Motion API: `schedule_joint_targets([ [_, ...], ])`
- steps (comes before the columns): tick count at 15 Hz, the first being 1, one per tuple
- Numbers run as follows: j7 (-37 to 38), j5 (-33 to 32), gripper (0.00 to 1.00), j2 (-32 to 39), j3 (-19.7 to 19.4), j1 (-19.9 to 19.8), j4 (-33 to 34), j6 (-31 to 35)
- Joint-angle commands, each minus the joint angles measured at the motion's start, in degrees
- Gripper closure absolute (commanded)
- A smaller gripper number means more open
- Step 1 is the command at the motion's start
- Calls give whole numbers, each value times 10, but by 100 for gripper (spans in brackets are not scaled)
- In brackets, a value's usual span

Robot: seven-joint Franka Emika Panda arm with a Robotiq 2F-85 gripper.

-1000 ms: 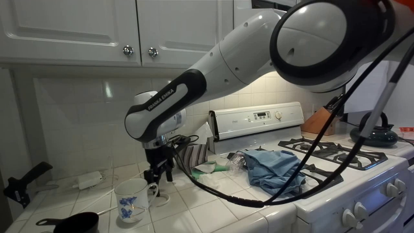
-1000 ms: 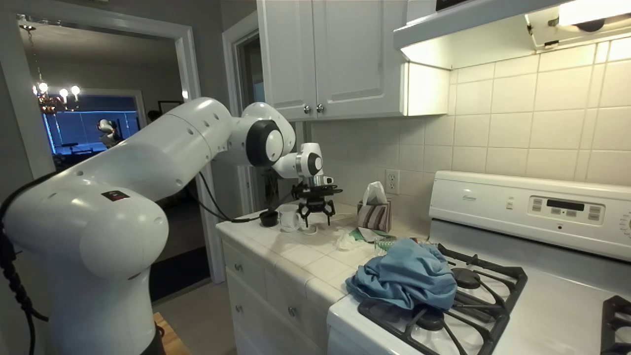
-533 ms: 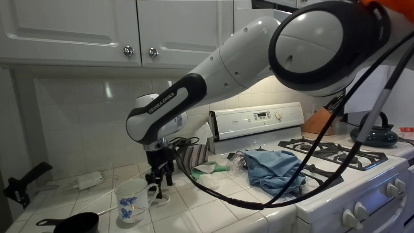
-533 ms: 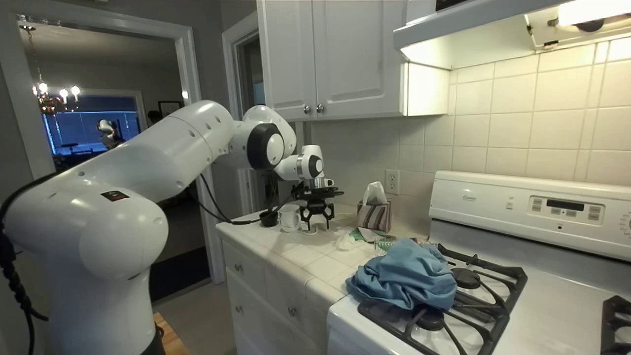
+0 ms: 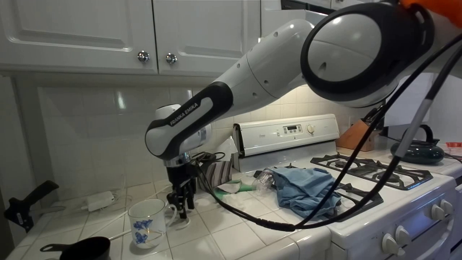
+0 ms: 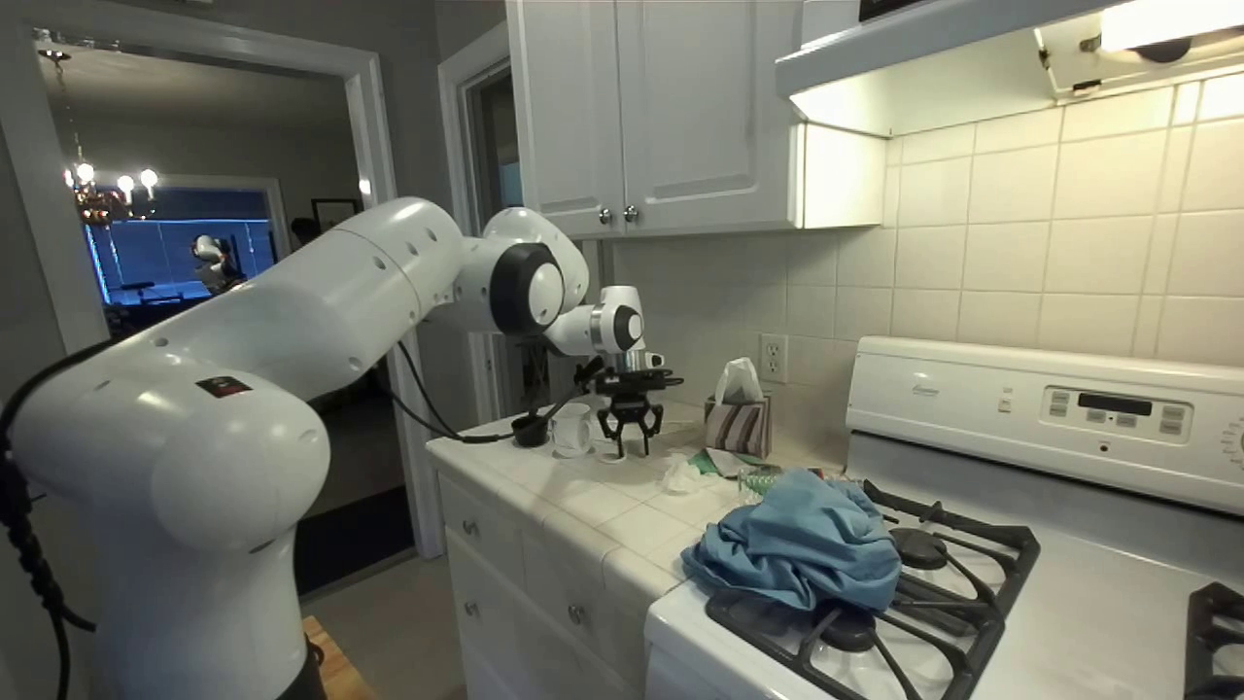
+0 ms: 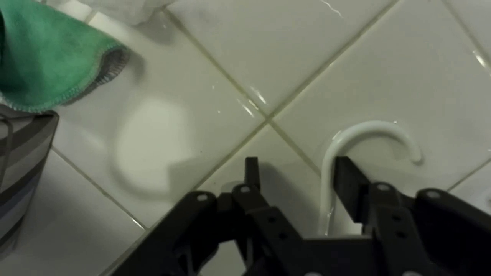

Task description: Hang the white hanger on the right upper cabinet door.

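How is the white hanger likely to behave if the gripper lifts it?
The white hanger is probably stiff, since its hook shows a clean, open curve. It is likely light for its length, being so thin. Its smooth, glossy surface may let it slip or twist in the gripper.

Just beside the jaws stands a flowered mug [image 5: 149,225], a black pan [image 5: 85,250] beyond it; near the jaws, a striped tissue box [image 6: 737,428]; well apart, on the stove [image 6: 1088,574], a blue cloth [image 6: 802,544].

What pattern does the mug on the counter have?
The mug has blue flowers on white, seen best in an exterior view.
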Motion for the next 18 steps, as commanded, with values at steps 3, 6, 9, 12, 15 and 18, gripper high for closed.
schedule_joint_targets([
  [3, -2, 10, 86, 11, 6, -6, 16, -5],
  [6, -2, 10, 98, 11, 6, -6, 16, -5],
  [9, 0, 10, 98, 10, 6, -6, 16, -8],
  [12, 4, 12, 98, -2, 8, -4, 7, -11],
  [15, 6, 10, 98, -29, 16, -1, -15, 4],
  [18, 9, 4, 98, -60, 25, 3, -34, 27],
])
